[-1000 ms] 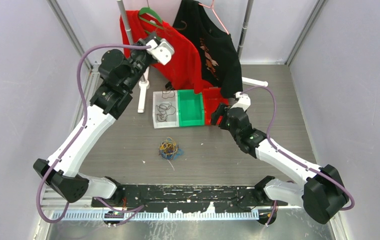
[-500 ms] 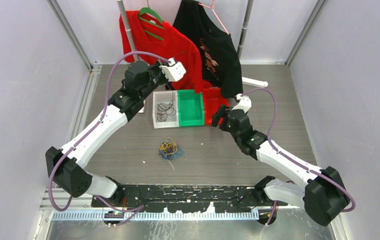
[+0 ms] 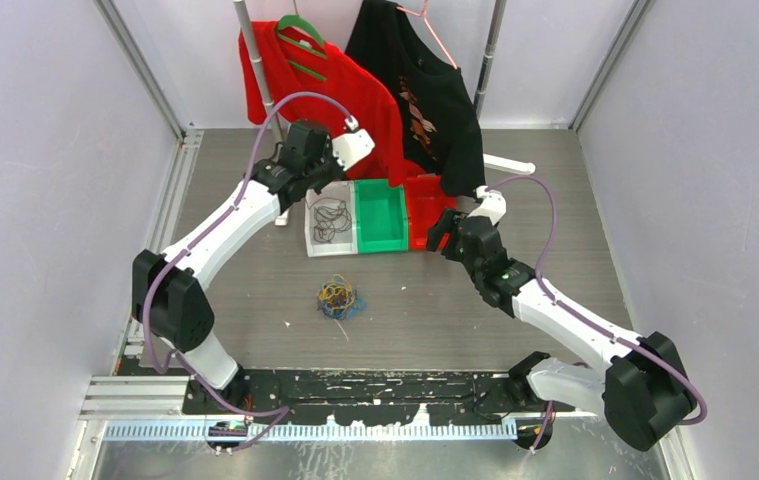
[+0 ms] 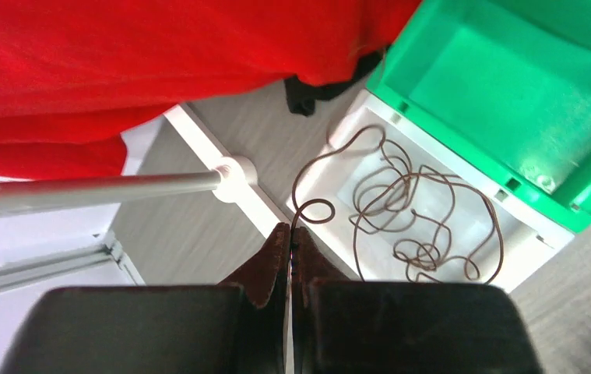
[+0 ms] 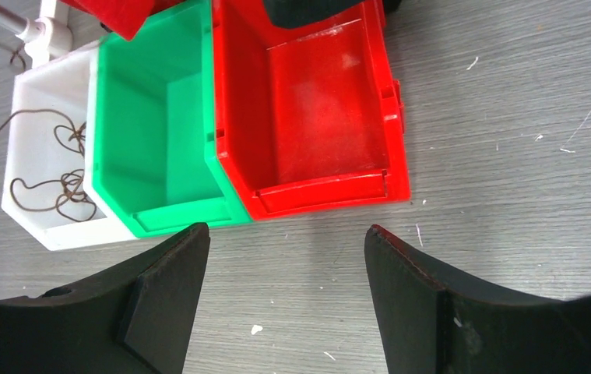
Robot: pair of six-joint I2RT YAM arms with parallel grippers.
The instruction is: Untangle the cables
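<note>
Grey wood-grain table [image 3: 255, 300]. Low centre of the overhead view: clump of cables [image 3: 337, 298], with yellow, blue and dark strands knotted together. It lies free on the table, well apart from both grippers.

Mid-frame above it, three bins touch side by side: white bin [image 3: 330, 250] left, green bin [image 3: 380, 215] middle, red bin [image 3: 415, 225] right.

Right gripper [image 5: 286, 231] hangs just right of the red bin in the overhead view. Its wrist view shows the jaws spread wide with nothing between them. Bare table lies beneath, and the red bin's near wall is just ahead.

Brown cable [image 4: 401, 187] lies in loose loops inside the white bin. One end climbs out toward the bin's upper-left corner.

Left gripper [image 4: 290, 238] hangs over that corner, clenched tight on the end. The strand runs straight into the seam between the fingertips, with a small curl just past them. White rack foot [image 4: 233, 167] stands just beside the bin.

Top of frame: red shirt [image 3: 355, 110] on a green hanger [image 3: 300, 35]. Black shirt [image 3: 435, 100] hangs to its right, its hem over the red bin's far end.
</note>
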